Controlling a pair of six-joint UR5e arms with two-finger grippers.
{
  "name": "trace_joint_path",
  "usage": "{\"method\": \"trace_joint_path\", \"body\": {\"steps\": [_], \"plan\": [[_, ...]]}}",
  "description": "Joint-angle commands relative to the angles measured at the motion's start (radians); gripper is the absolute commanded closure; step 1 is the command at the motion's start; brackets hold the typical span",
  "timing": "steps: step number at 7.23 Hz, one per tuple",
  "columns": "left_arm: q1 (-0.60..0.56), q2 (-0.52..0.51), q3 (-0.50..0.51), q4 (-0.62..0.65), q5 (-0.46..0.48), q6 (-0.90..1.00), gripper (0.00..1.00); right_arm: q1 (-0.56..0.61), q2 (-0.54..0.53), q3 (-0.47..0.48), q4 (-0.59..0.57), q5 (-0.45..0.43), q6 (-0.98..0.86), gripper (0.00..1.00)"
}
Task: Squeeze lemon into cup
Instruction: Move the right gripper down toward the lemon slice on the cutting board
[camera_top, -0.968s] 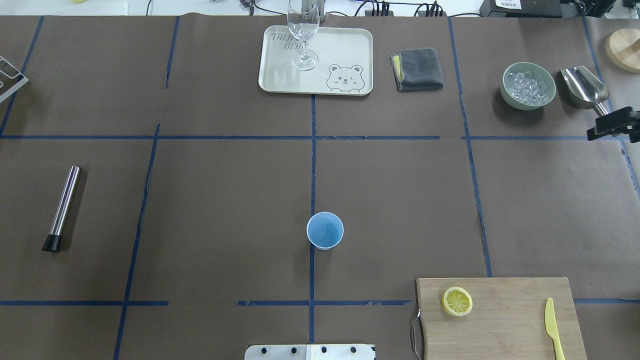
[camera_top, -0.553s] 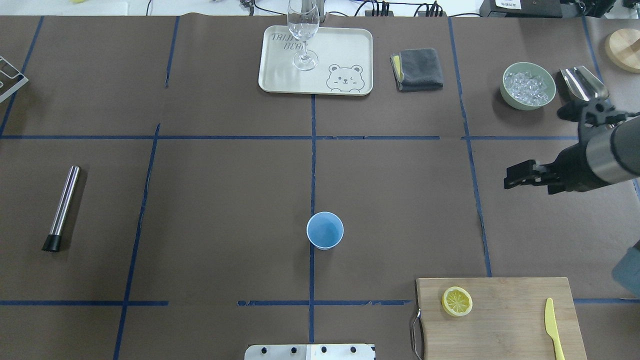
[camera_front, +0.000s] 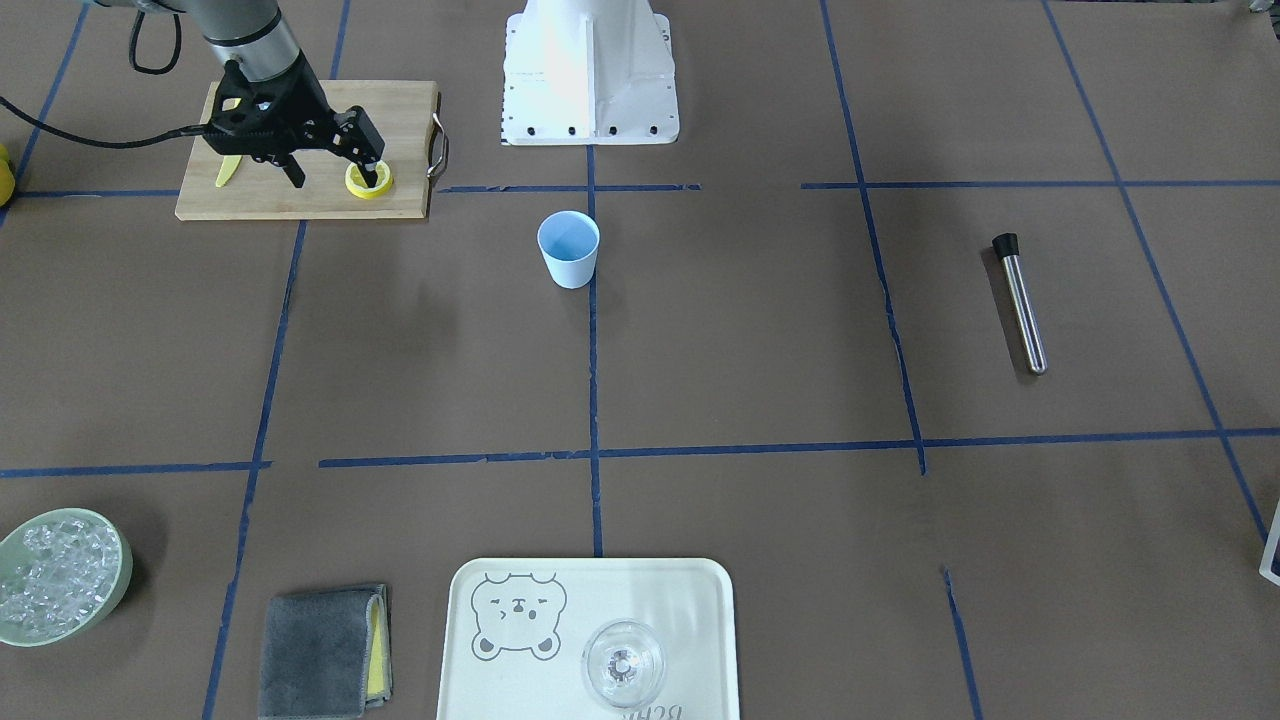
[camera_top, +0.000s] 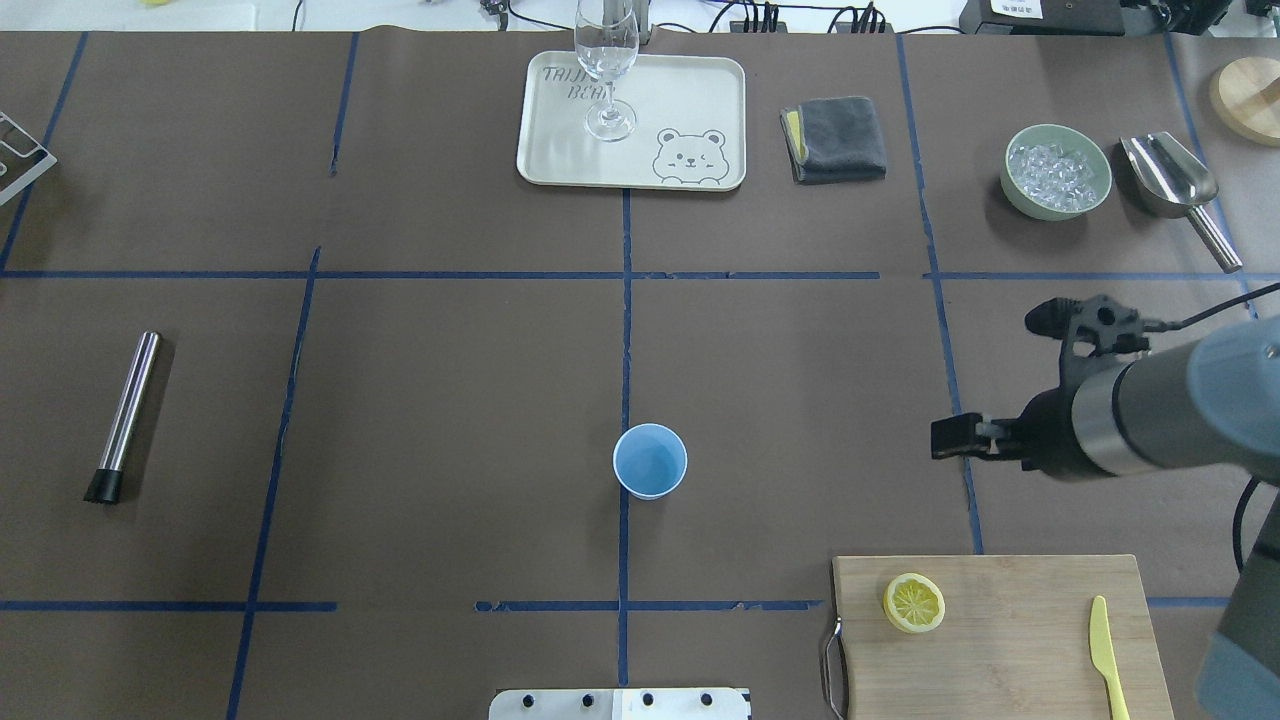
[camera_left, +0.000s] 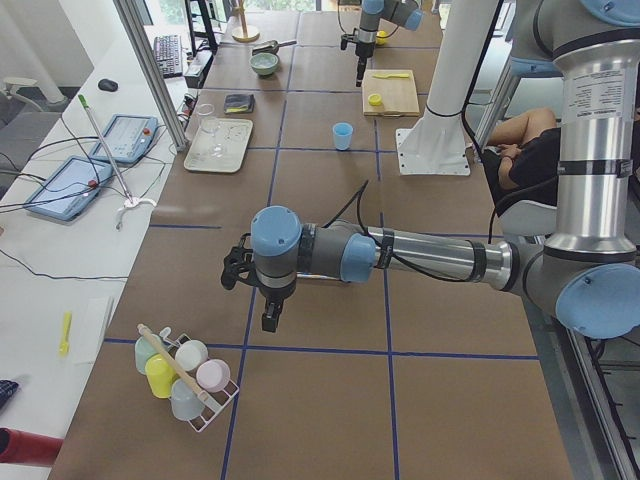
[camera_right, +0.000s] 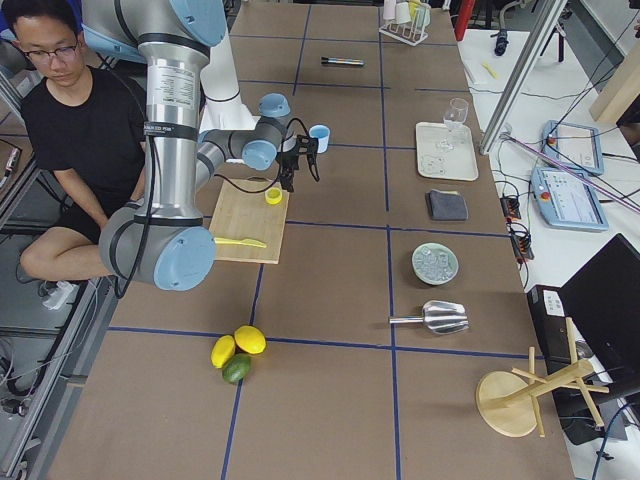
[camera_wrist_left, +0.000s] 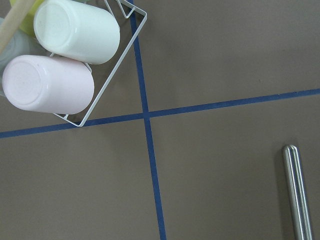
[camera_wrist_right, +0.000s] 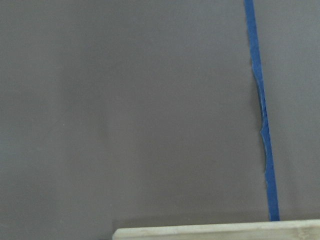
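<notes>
The lemon (camera_top: 914, 603) is a flat slice lying on the left part of a wooden cutting board (camera_top: 1010, 650). The light-blue cup (camera_top: 650, 461) stands upright and empty near the table's middle, left of the board. My right gripper (camera_front: 334, 172) is open and empty, hanging in the air above the table just past the board's far edge. One of its fingers (camera_top: 950, 438) shows in the overhead view. My left gripper (camera_left: 268, 318) hangs over the table's far left end. It is open.
A yellow plastic knife (camera_top: 1108, 655) lies on the board's right side. At the back are a tray (camera_top: 700, 110) with a stemmed glass (camera_top: 607, 70), a grey cloth (camera_top: 835, 138), an ice bowl (camera_top: 1057, 172) and a scoop (camera_top: 1170, 175). A steel muddler (camera_top: 125, 415) lies at left, near a cup rack (camera_left: 185, 380).
My right arm has swung in from the right edge, moving left and toward the robot, nearer the cutting board. The lemon, cup and other objects have not moved.
</notes>
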Motion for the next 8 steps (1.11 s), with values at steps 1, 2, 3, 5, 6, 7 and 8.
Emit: {"method": "trace_joint_path", "body": {"steps": [1,2,3,5,6,7,8], "plan": [[-0.001,0.000,-0.002,-0.001,0.001,0.000,0.00,-0.081,-0.006,-0.019,-0.010,-0.036,0.019,0.00],[-0.001,0.000,-0.005,-0.001,0.001,0.000,0.00,-0.115,0.000,-0.039,-0.040,-0.042,0.019,0.00],[-0.001,0.002,-0.008,-0.001,0.001,0.000,0.00,-0.127,0.003,-0.040,-0.042,-0.044,0.019,0.00],[-0.001,0.002,-0.008,-0.001,0.001,0.000,0.00,-0.158,0.002,-0.051,-0.045,-0.041,0.019,0.00],[-0.001,0.002,-0.009,-0.001,0.001,0.002,0.00,-0.176,0.006,-0.071,-0.048,-0.042,0.019,0.00],[-0.001,0.002,-0.007,-0.001,0.001,0.002,0.00,-0.181,0.011,-0.079,-0.048,-0.041,0.019,0.00],[-0.001,0.002,-0.005,-0.001,0.001,0.002,0.00,-0.183,0.013,-0.086,-0.048,-0.041,0.019,0.00]]}}
